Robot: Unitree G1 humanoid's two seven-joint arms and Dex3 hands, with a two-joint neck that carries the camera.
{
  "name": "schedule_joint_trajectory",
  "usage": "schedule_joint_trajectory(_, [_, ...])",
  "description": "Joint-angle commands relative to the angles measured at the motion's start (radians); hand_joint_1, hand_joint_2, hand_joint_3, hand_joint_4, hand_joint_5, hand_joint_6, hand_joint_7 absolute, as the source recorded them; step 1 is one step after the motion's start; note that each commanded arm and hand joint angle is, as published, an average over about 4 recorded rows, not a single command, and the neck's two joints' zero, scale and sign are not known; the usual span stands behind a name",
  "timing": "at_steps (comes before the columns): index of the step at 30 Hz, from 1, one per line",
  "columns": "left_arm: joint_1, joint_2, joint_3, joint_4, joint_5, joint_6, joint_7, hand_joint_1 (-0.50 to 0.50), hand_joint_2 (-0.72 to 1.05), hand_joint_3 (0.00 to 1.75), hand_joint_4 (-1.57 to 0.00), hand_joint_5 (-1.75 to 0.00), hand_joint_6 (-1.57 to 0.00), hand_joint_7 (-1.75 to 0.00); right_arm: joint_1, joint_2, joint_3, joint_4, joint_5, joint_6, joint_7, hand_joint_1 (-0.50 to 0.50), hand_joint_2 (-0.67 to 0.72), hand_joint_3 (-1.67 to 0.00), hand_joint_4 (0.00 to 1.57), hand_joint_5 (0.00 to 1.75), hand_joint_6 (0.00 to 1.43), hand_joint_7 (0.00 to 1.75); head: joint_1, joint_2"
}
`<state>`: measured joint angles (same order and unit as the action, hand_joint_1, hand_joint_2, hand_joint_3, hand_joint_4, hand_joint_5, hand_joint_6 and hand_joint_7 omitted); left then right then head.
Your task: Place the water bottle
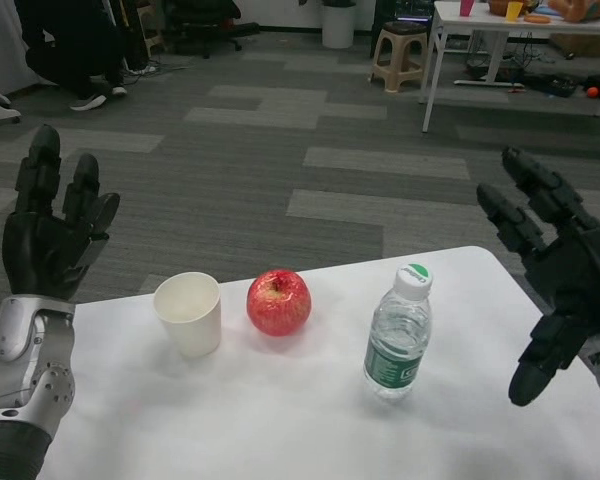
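I see the bottle standing upright on the table, right hand spread and raised beside it, left hand spread too.

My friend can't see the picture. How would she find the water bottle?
Look at the white table. Three things stand in a row: a paper cup, a red apple, then the water bottle at the right end. It is the only see-through one, with a white cap and green label.
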<state>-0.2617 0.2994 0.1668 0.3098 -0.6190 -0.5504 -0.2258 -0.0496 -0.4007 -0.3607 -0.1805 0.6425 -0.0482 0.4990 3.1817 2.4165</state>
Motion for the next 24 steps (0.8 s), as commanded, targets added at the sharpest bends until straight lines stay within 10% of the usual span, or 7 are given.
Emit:
schedule_joint_trajectory(1, [-0.001, 0.013, 0.008, -0.002, -0.004, -0.003, 0.000, -0.50, 1.05, 0.07, 0.00, 0.00, 0.00, 0.00, -0.037, -0.020, 0.019, -0.046, 0.065, -0.007, -0.037, -0.46, 0.44, 0.00, 0.00, 0.00, 0.00, 0.07, -0.001, 0.005])
schedule_joint_trajectory(24, [-0.001, 0.013, 0.010, -0.003, -0.004, -0.003, -0.001, -0.50, 1.05, 0.09, 0.00, 0.00, 0.00, 0.00, -0.075, -0.014, 0.112, -0.062, -0.001, -0.205, -0.214, -0.46, 0.47, 0.00, 0.00, 0.00, 0.00, 0.07, 0.010, 0.055])
